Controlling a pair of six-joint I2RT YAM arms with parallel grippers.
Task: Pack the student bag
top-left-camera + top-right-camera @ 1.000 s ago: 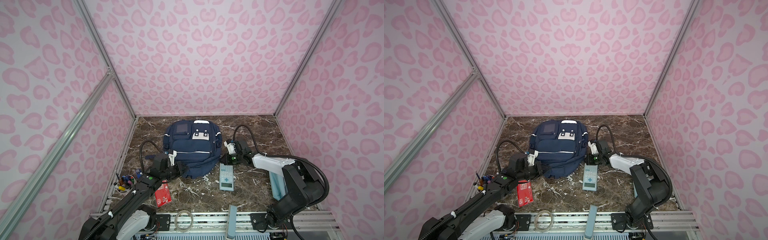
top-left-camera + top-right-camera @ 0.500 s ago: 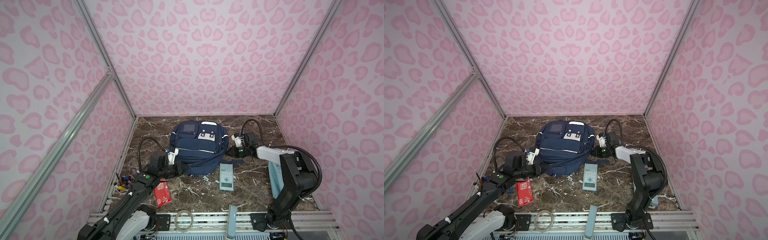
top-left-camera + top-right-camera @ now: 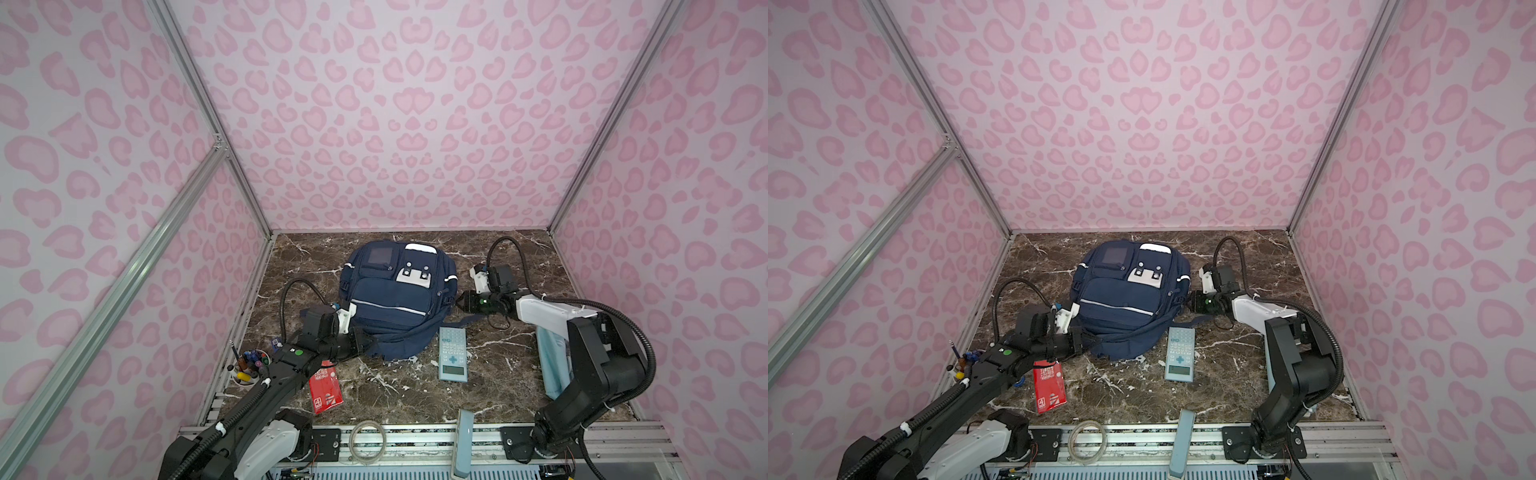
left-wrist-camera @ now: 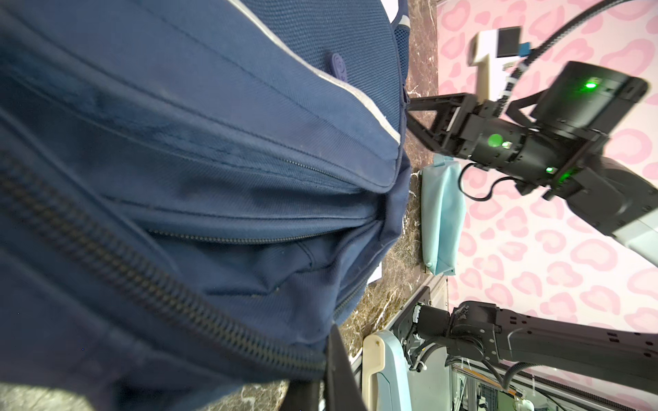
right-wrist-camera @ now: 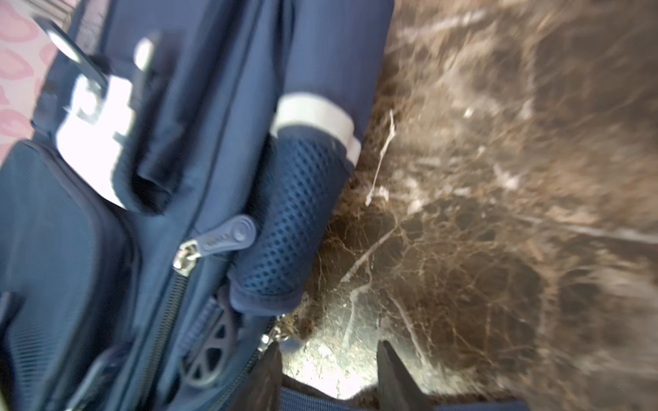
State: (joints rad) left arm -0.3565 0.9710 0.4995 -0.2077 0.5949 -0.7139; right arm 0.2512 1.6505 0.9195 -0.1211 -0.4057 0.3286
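- Since a second ago the student bag [image 3: 395, 299] has slid a little to the right. Over the last half second it has hardly shifted. It lies flat, pockets up, mid-table on the marble table [image 3: 511, 257], nearer the back wall than the front rail.
- The right gripper [image 3: 459, 300] has drawn back from the far end of the calculator [image 3: 453, 353] and now sits against the bag's right side, by the mesh pocket. Its fingers [image 5: 391, 373] have come apart, with bare marble showing between them. A navy strap [image 3: 465, 321] trails from the bag under it and crosses the gap near the finger roots.
- The left gripper [image 3: 369, 343] stays at the bag's near-left corner, jaws closed on the fabric beside the heavy zipper [image 4: 153, 284].
- A strip of bare marble separates the bag's top end from the back wall, and there is more open floor on its left, up to the side wall.
- The calculator lies just beside the bag's near-right corner. The red booklet [image 3: 326, 388] lies partly under the left arm.
- Between booklet and calculator the front of the table is bare.
- The pen cup [image 3: 249, 365] hugs the left edge. A pale blue pouch [image 3: 550, 365] lies along the right edge, partly under the right arm.
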